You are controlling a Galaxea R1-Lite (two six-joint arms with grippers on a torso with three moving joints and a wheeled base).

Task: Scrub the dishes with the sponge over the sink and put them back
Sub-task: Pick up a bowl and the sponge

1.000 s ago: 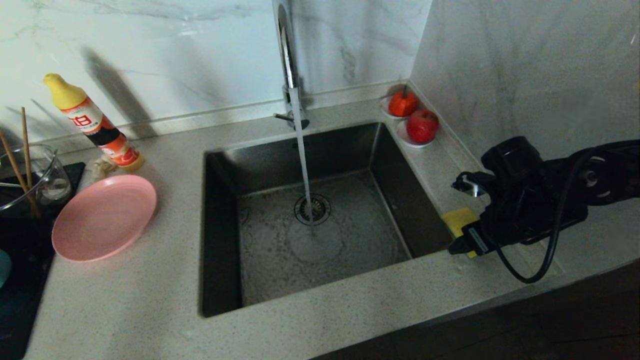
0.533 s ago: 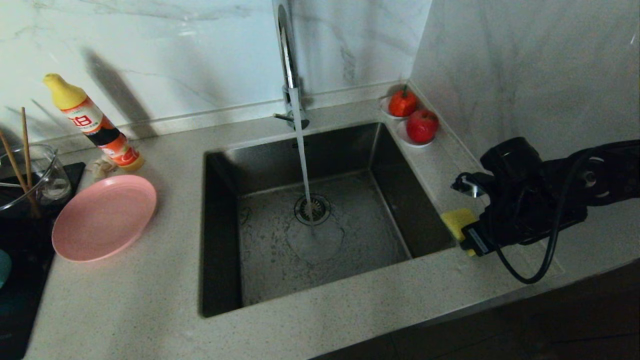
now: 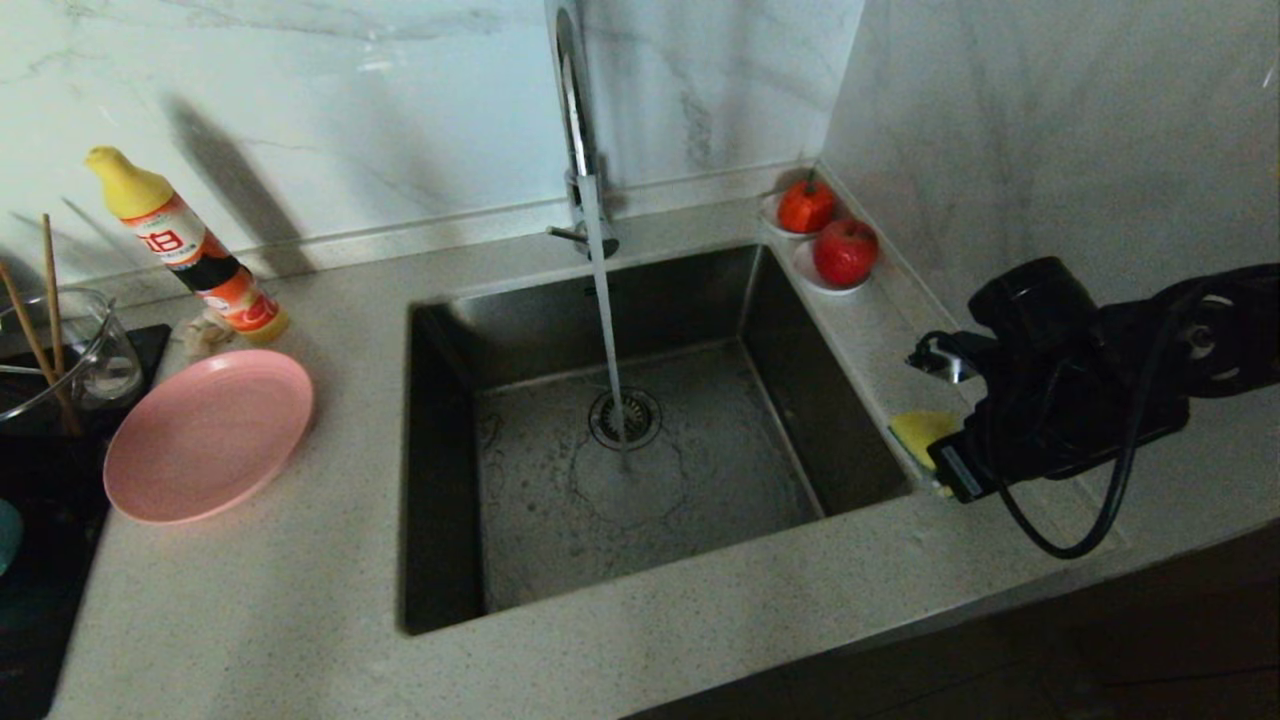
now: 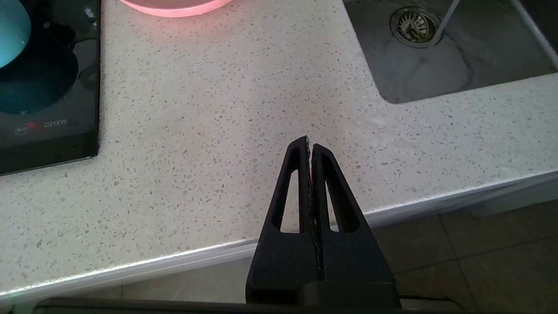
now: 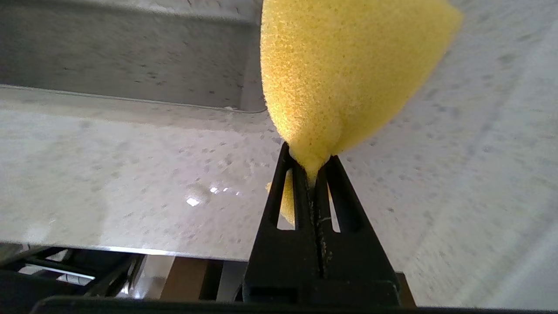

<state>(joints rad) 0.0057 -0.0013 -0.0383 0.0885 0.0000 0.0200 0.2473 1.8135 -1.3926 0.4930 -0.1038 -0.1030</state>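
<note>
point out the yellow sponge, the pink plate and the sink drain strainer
yellow rectangular sponge (image 5: 348, 74), right wrist view, its foam face
wide pink round plate (image 3: 208, 436), head view, its centre
round metal drain strainer (image 3: 625, 418), head view, its middle

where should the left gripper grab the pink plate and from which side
Grip the pink plate by its raised rim on the sink-facing edge, coming from the sink side. It lies flat on the counter, so only the thin upturned lip offers a pinch.

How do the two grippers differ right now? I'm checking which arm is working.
The right gripper pinches the yellow sponge beside the sink; the left gripper holds nothing. The right works over the counter; the left sits parked at its front edge. Both are shut.
</note>
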